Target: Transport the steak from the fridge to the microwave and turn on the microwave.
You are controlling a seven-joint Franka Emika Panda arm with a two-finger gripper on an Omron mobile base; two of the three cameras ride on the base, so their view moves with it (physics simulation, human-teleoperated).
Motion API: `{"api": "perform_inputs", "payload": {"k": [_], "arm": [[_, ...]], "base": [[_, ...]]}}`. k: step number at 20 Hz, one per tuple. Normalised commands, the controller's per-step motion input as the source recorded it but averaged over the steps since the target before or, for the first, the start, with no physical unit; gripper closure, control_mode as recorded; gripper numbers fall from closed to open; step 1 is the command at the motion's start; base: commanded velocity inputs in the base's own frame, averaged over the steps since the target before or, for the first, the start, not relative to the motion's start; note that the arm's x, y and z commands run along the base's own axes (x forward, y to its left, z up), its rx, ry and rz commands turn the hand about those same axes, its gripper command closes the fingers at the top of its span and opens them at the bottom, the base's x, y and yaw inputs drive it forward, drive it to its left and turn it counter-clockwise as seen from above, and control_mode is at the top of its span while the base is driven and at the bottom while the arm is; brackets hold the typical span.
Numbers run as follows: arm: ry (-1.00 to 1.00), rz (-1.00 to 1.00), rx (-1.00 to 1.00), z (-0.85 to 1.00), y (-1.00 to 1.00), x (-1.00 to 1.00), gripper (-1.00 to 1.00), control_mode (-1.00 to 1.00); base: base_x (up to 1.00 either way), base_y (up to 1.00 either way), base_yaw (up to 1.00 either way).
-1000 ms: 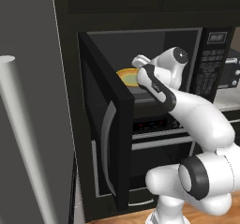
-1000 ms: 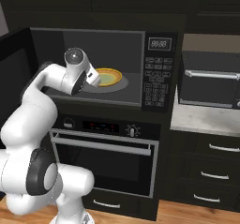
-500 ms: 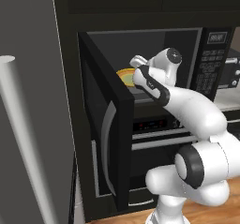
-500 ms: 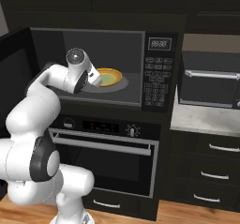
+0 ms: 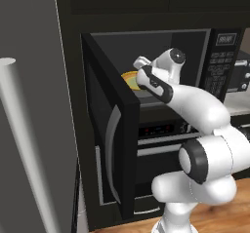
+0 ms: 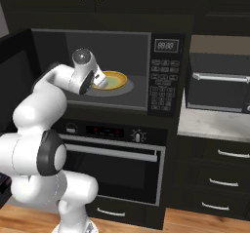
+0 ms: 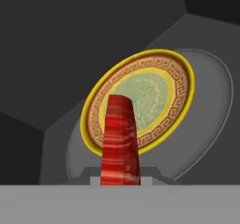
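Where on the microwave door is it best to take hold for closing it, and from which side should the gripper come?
Grip the curved silver handle on the microwave door, near its middle. The door stands swung wide open, so come from its outer face, jaws spanning the vertical bar. The gripper is shut on the steak, so release first.

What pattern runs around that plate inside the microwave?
A brown Greek-key band inside the yellow rim of the round yellow plate, clearest in the hand view.

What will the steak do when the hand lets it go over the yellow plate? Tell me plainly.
The steak stands out straight from the hand without sagging, so it probably behaves stiff. It is thin and flat, so it should drop and lie still rather than roll. The yellow plate sits ahead on the microwave's turntable; a release short of it may miss its rim.
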Motion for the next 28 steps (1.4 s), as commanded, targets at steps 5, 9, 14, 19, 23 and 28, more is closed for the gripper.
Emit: {"api": "perform_inputs", "payload": {"k": [5,9,14,19,23,28], "arm": [[0.09,0.00,0.04,-0.13,0.00,0.20,1.00,-1.00],[0.09,-0.01,0.05,-0.12,0.00,0.15,1.00,-1.00],[0.06,-0.01,0.03,-0.08,0.00,0.15,1.00,-1.00],[0.02,0.00,0.01,-0.03,0.00,0.17,1.00,-1.00],[0.00,0.00,0.03,-0.05,0.00,0.17,1.00,-1.00],[0.00,0.00,0.07,-0.04,0.00,0.19,1.00,-1.00]], "base": [[0.00,0.00,0.00],[0.00,0.00,0.00],[0.00,0.00,0.00],[0.00,0.00,0.00],[0.00,0.00,0.00],[0.00,0.00,0.00]]}}
